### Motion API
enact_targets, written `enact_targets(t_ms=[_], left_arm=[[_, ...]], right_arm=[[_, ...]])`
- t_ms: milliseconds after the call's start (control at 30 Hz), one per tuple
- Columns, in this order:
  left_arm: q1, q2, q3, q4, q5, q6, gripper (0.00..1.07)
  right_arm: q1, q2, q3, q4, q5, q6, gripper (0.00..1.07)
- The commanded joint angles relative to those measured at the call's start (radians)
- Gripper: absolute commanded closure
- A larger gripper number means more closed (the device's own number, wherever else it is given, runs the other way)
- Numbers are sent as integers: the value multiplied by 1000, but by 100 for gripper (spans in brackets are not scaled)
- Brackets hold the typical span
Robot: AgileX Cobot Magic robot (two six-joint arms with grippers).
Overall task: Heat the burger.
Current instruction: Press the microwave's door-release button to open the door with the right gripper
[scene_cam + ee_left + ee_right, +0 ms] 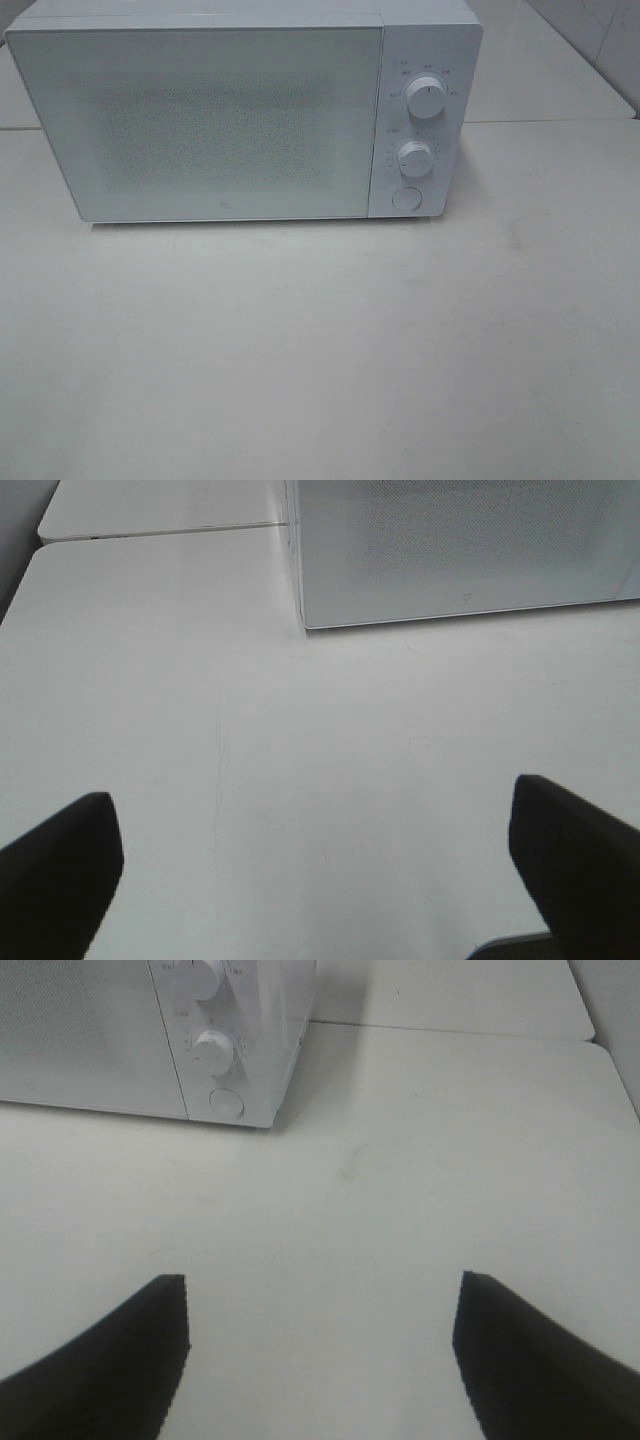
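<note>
- A white table fills the scene; a second white tabletop butts against it at the back, and a tiled wall shows in the far corner.
- A white microwave stands at the back of the table, its door shut flush and its speckled window showing nothing inside.
- On its panel sit an upper knob, a lower knob and a round button below them.
- The burger appears in none of the views, so I cannot tell where it is.
- The tabletop in front of the microwave carries only faint scuffs.
- The left gripper hovers over the table, aimed at the microwave's door-side corner; its dark fingers are spread wide with only bare table between them.
- The right gripper hovers likewise, facing the knob end; its fingers stand apart and clasp nothing.
- Neither arm shows in the high view.
</note>
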Motion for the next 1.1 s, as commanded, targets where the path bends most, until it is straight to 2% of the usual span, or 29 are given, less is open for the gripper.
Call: enact_targets(t_ms=[33, 67, 167, 233, 700, 1100], left_arm=[[3, -6, 1, -3, -1, 0, 9], [3, -6, 1, -3, -1, 0, 9], [3, -6, 1, -3, -1, 0, 9], [3, -6, 1, -3, -1, 0, 9], [3, -6, 1, -3, -1, 0, 9], [3, -6, 1, -3, -1, 0, 9]], right_arm=[[-6, 67, -9, 0, -114, 0, 34], [-6, 107, -9, 0, -181, 0, 34], [-6, 125, -9, 0, -218, 0, 34], [-6, 212, -9, 0, -354, 0, 34], [-6, 534, -9, 0, -655, 0, 35], [-6, 837, -9, 0, -962, 118, 35]])
